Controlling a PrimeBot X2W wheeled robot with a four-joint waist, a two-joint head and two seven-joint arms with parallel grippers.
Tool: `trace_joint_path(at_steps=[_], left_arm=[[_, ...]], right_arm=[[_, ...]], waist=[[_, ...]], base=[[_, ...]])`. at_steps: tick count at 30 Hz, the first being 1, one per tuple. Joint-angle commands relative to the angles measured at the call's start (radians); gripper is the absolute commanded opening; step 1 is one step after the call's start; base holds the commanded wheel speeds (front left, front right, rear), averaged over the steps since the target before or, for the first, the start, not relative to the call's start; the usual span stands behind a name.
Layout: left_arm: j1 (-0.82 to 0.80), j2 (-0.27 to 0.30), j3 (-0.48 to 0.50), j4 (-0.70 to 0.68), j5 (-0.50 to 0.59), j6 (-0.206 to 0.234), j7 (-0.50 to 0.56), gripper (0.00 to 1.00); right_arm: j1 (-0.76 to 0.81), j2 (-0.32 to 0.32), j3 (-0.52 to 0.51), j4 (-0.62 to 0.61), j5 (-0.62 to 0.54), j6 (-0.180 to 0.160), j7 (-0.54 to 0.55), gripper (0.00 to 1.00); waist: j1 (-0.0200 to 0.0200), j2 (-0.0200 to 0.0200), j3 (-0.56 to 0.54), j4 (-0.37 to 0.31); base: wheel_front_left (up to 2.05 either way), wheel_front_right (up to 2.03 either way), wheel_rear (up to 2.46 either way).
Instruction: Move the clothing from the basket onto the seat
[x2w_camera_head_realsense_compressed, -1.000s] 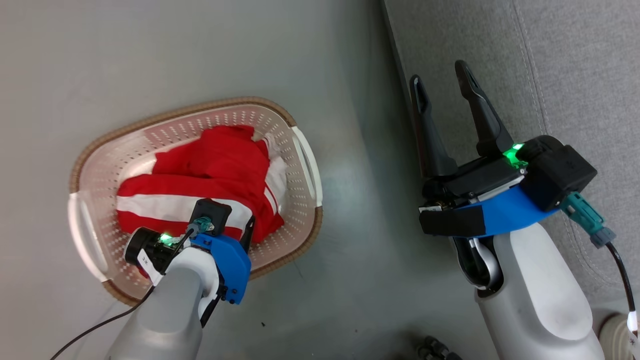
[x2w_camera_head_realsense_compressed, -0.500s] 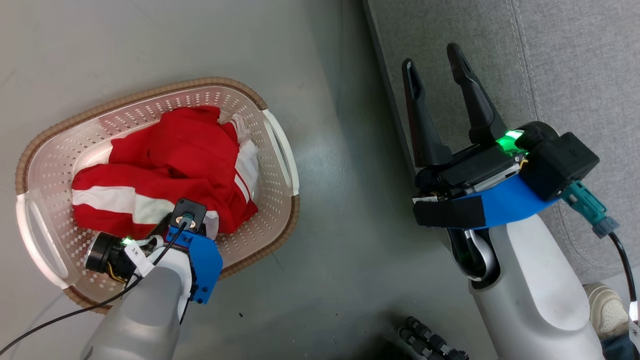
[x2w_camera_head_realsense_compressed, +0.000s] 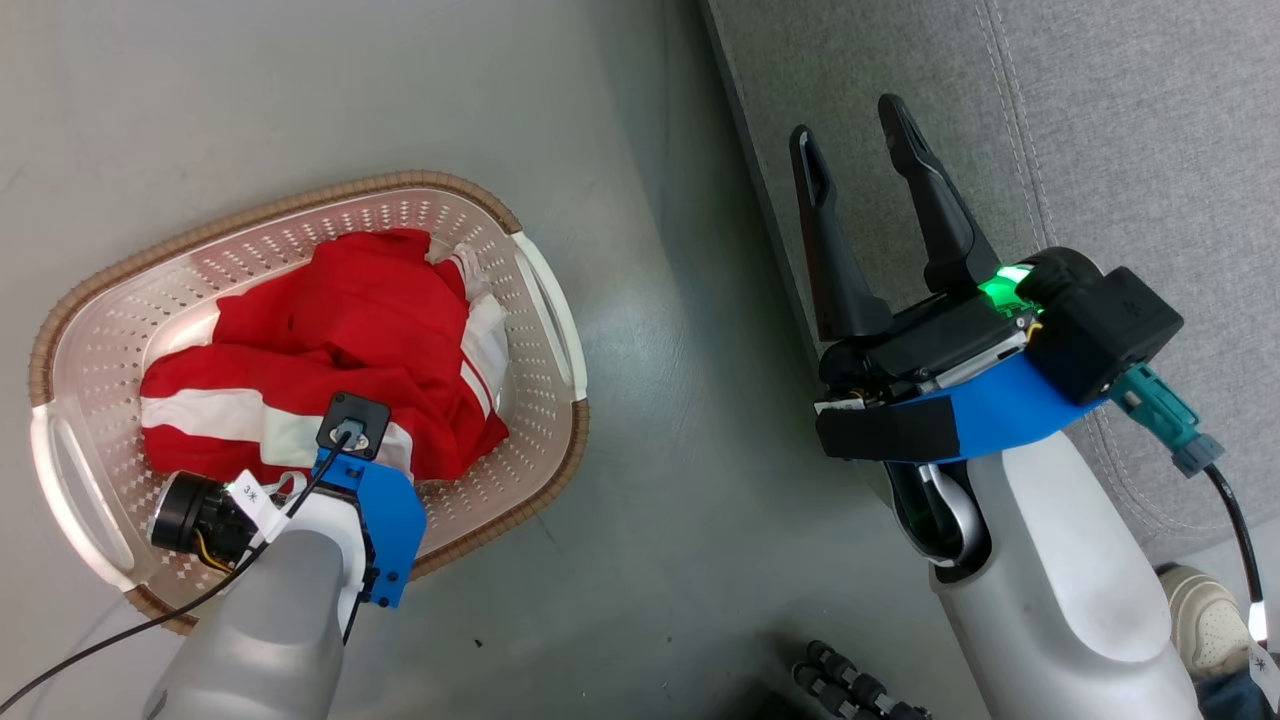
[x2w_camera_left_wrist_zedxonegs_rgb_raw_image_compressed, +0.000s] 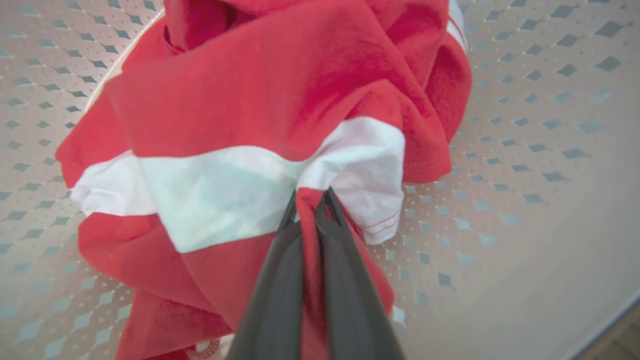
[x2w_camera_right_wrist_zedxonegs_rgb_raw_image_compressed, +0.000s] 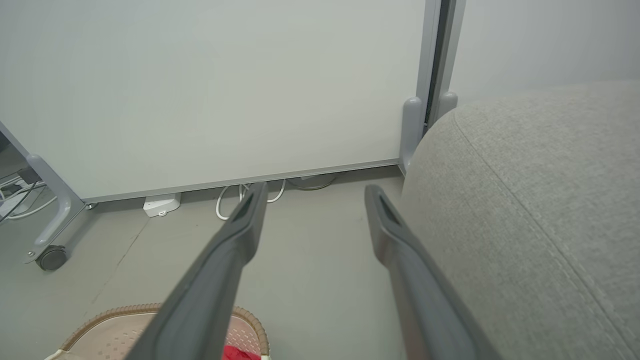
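Left wrist view: crumpled bright red fabric clothing with a broad white stripe lies in the oval cream perforated plastic basket, the left pincer clamped on a red fold. Bare grey floor separates basket from the grey upholstered seat, at whose edge the right pincer hangs spread wide, empty.

Our left forearm comes in at the lower left of the head view, with the wrist bent downward. The left gripper pinches a fold of the clothing. Our right gripper, at center right, points upward with its fingers spread apart.
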Motion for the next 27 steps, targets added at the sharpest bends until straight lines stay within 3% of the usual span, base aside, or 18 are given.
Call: trace_joint_path(at_steps=[1, 11, 20, 24, 27], left_arm=[[0.007, 0.006, 0.007, 0.004, -0.009, -0.004, -0.009, 0.00], [0.052, -0.010, 0.010, 0.009, -0.049, -0.035, -0.053, 0.00], [0.088, -0.051, -0.027, 0.000, -0.081, -0.082, -0.120, 0.00], [0.124, -0.055, -0.076, -0.085, -0.148, -0.131, -0.121, 0.00], [0.139, -0.055, -0.119, -0.139, -0.191, -0.142, -0.108, 0.00]], right_arm=[[-0.008, -0.001, 0.001, 0.004, -0.007, 0.000, -0.005, 1.00], [0.021, -0.001, -0.008, 0.047, -0.051, 0.000, -0.003, 1.00], [0.107, -0.002, -0.055, 0.167, -0.165, 0.000, -0.002, 1.00], [0.158, -0.001, -0.071, 0.207, -0.186, 0.000, 0.014, 1.00], [0.185, -0.001, -0.079, 0.214, -0.191, 0.000, 0.025, 1.00]], waist=[[0.0001, 0.0000, -0.006, 0.003], [0.0001, 0.0000, -0.099, 0.035], [0.0001, 0.0000, -0.344, 0.142], [0.0001, 0.0000, -0.464, 0.182], [0.0001, 0.0000, -0.516, 0.202]], base=[[0.00, 0.00, 0.00], [0.00, 0.00, 0.00], [0.00, 0.00, 0.00], [0.00, 0.00, 0.00], [0.00, 0.00, 0.00]])
